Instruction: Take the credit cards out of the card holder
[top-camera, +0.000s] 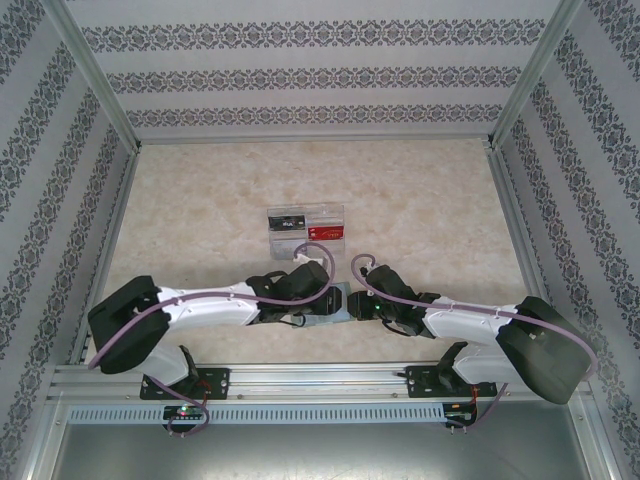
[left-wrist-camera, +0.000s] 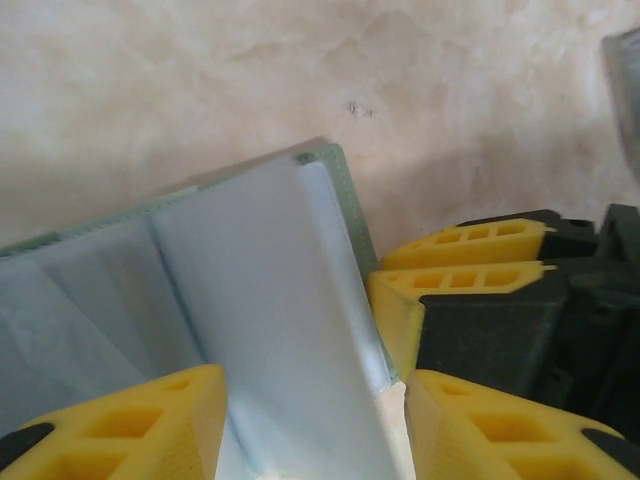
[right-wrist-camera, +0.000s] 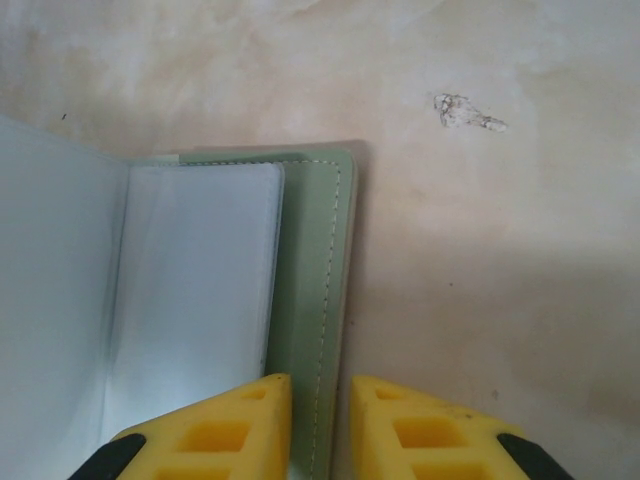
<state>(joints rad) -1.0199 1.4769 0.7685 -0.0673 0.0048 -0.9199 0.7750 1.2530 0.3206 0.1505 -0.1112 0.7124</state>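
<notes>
The card holder (right-wrist-camera: 310, 260) lies open on the table, grey-green outside with pale blue-grey sleeves (left-wrist-camera: 250, 300) inside. No card shows in those sleeves. My right gripper (right-wrist-camera: 320, 400) is partly open around the holder's stitched right edge. The yellow fingers (left-wrist-camera: 460, 270) of that gripper touch the same edge in the left wrist view. My left gripper (left-wrist-camera: 315, 430) is open, its jaws standing apart on either side of one pale sleeve. From above, both grippers meet over the holder (top-camera: 338, 302), which they mostly hide. A red credit card (top-camera: 327, 232) lies in the clear tray.
The clear divided tray (top-camera: 305, 215) stands just beyond the grippers and also holds a dark card (top-camera: 285, 222). Aluminium frame rails (top-camera: 110, 230) and patterned walls close in the beige table on three sides. A small white fleck (right-wrist-camera: 465, 112) lies on the table.
</notes>
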